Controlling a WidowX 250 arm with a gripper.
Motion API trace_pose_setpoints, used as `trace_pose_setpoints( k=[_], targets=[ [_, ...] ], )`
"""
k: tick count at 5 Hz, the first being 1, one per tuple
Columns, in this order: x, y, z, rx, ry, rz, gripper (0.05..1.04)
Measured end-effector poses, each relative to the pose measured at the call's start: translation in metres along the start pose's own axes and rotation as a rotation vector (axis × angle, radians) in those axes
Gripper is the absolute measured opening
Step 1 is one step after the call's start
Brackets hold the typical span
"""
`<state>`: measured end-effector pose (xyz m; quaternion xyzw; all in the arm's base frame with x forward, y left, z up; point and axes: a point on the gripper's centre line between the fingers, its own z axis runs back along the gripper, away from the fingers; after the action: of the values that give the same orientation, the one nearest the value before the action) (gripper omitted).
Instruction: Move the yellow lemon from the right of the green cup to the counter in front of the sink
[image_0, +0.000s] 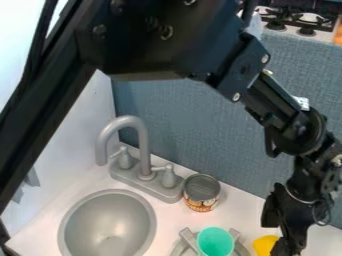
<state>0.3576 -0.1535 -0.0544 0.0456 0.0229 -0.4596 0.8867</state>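
Wide claw by the yellow thing, right beside the cup.

And here's the claw (274, 236), two dark tips set wide apart, to the right of the cup (216, 241), with the yellow thing (264, 246) between cup and claw, close by the lower tip. The cup sits open side up at the grey frame (185, 234); the can (202, 192) is up behind the cup, the sink (107, 222) to its left. The danger: a tip coming down off-line could catch the yellow thing's edge and shove it into the cup, and a leftward drift could tip the cup.
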Motion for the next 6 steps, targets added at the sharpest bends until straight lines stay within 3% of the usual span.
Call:
trace_pose_setpoints(
  k=[2, 4, 5, 6],
  targets=[
    [0.004, 0.008, -0.015, -0.040, 0.030, -0.008, 1.001],
    [0.005, 0.001, -0.033, -0.125, 0.110, -0.015, 0.954],
    [0.006, 0.001, -0.033, -0.207, 0.168, 0.002, 0.875],
    [-0.003, 0.000, -0.035, -0.259, 0.137, 0.060, 0.875]
  ],
)
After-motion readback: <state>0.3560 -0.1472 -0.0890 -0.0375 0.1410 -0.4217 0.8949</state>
